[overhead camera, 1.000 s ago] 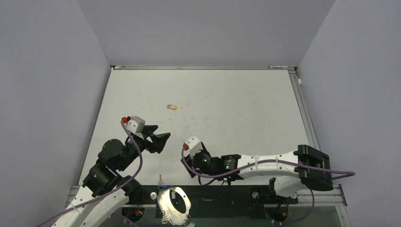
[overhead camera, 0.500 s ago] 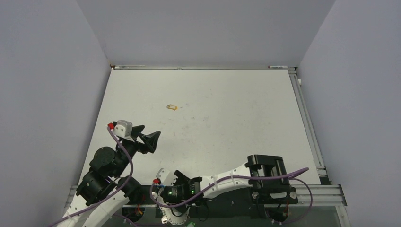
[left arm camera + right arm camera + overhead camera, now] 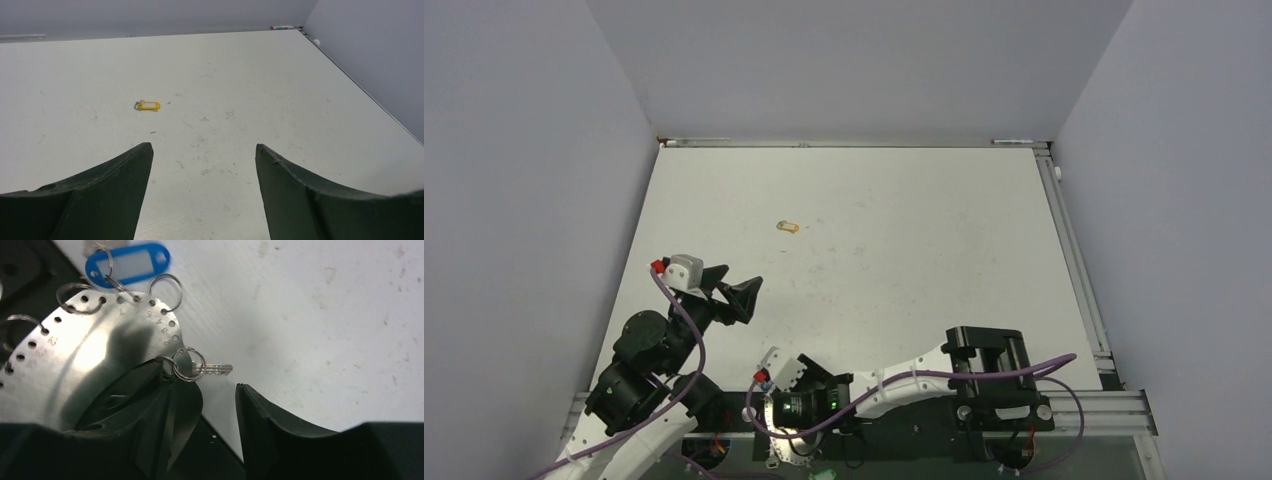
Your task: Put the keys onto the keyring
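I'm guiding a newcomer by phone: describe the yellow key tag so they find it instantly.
Take the white table, walled in grey. On its left half, beyond the open left claw, lies the yellow key tag, alone. It is the only coloured thing on the open tabletop, with a small metal ring at one end.

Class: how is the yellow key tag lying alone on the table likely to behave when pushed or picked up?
The yellow key tag lies flat, so a push would probably slide it, not roll it. It looks small and plastic, so it is likely light and stiff. The ring at its end may dangle when lifted.
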Tool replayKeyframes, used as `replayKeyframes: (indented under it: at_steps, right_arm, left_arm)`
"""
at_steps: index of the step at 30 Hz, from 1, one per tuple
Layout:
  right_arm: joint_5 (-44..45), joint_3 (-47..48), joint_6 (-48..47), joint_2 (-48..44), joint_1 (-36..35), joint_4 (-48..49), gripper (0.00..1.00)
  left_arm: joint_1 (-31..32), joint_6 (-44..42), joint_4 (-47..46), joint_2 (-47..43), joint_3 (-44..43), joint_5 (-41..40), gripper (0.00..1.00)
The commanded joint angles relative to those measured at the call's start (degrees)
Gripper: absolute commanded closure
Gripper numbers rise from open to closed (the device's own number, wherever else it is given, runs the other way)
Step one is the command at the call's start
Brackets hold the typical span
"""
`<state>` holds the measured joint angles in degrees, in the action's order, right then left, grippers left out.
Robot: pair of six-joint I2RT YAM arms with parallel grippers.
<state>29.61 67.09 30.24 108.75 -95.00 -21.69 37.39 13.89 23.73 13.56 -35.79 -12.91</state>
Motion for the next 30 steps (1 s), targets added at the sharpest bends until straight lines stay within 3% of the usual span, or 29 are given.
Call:
replayKeyframes:
  at_steps: [1, 12, 19, 24, 30]
  right_arm:
    - [0.9, -7.4, -2.4, -6.3, 6.2, 3.5, 0.54]
    - [2.3, -12.7, -8.0, -7.8, 17.9, 8.0, 0.54]
    - [2.1, -15.9, -13.7, -15.0, 26.3, 9.5, 0.54]
    - [-0.8, -16.1, -17.1, -22.1, 30.1, 9.6, 0.51]
    - [-11.3, -18.6, -24.1, -30.3, 30.8, 13.8, 0.48]
  left_arm:
    - [-0.2, -0.1, -0.8, -0.3, -0.5, -0.2, 0.28]
    - [-0.3, -0.1, -0.9, 0.3, -0.3, 0.5, 0.28]
    - [-0.3, 2.7, -0.6, 2.4, -0.3, 1.5, 0.28]
    - [-0.4, 8.6, 3.0, 8.4, -2.1, 0.4, 0.3]
    - [-0.5, 5.2, 3.6, 14.2, -3.3, 6.0, 0.3]
